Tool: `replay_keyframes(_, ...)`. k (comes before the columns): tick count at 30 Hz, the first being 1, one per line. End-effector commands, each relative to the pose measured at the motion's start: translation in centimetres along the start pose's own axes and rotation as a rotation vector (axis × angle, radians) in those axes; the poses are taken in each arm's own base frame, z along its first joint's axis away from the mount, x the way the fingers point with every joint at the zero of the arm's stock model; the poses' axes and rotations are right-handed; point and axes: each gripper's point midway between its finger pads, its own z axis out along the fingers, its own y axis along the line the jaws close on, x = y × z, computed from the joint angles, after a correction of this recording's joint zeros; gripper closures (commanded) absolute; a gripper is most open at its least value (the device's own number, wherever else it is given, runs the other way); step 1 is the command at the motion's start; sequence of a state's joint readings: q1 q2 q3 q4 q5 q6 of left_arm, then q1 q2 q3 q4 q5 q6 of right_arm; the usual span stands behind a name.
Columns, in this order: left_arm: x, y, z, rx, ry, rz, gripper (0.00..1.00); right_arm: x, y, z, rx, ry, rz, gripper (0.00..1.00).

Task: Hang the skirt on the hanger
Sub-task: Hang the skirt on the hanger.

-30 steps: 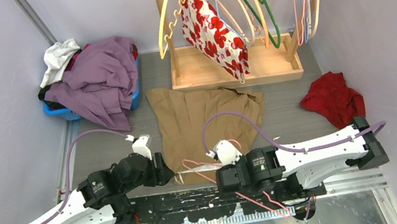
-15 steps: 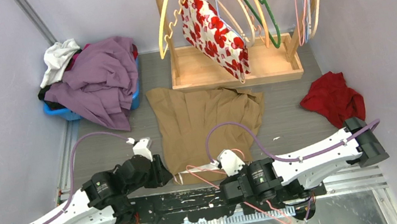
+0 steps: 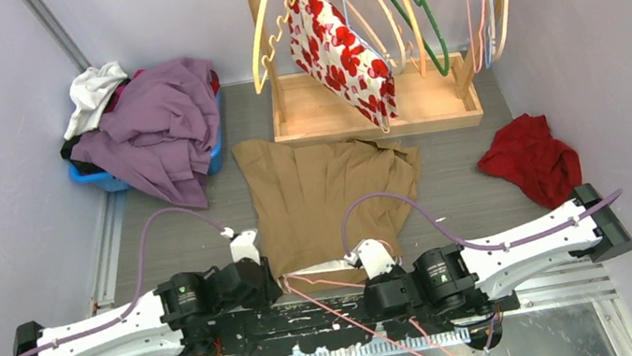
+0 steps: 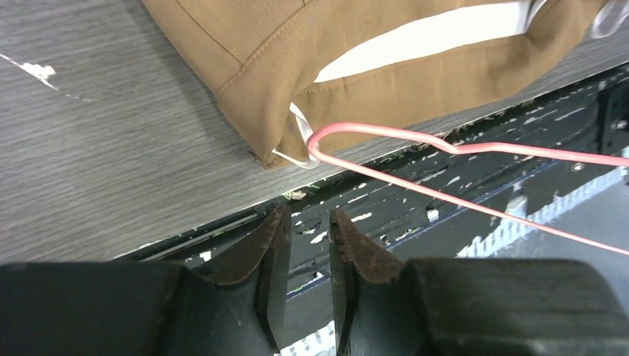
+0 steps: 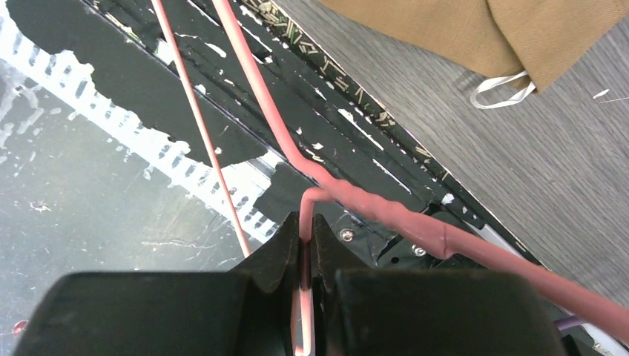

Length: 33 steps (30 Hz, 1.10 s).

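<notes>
Right wrist: right hand (image 5: 305, 226) pinches pink wire hanger (image 5: 258, 81); left hand (image 4: 308, 222) slightly parted, empty.

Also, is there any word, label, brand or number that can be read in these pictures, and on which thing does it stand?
There are none. No word, label, brand or number shows on the tan pleated skirt, the pink wire hanger or the red-and-white flowered cloth.

Top view: high behind the arm bases, looking down over the whole grey wood-grain desk (image 3: 471, 164). Wrist views: close and low, past left hand (image 4: 304, 252) and right hand (image 5: 305, 245), at the near desk edge. All three share the tan fabric skirt (image 3: 324, 196) and thin pink wire hanger (image 4: 386, 132).
</notes>
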<state>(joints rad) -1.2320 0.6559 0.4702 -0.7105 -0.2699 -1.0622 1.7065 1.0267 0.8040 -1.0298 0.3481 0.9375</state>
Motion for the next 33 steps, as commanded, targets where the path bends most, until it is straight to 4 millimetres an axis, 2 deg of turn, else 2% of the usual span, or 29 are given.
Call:
replay_keyframes(1,-0.6,-1.7,1.1,0.002,-0.065,-0.025,0.74,0.0,0.6,0.5,-0.032,-0.016,0.011,0.99)
replay_keyframes(7,-0.1,-1.7,2.2,-0.030,-0.086,-0.031,0.73,0.0,0.2,0.8,-0.012,-0.025,0.042,0.99)
replay_keyframes(13,-1.4,-0.5,2.3,-0.079,-0.159,-0.032,0.73,-0.3,-0.1,0.1,-0.036,-0.056,0.090,0.99)
replay_keyframes(17,-1.7,0.2,2.6,-0.110,-0.183,-0.035,0.70,0.3,-0.1,0.7,-0.019,-0.032,0.092,0.99)
replay_keyframes(25,-1.2,0.5,4.5,-0.139,-0.132,-0.041,0.72,1.1,0.0,1.5,-0.011,-0.003,0.113,0.99)
replay_keyframes(33,-2.1,1.7,3.6,-0.146,-0.157,-0.074,0.73,1.3,1.1,2.4,-0.081,0.063,0.131,0.99)
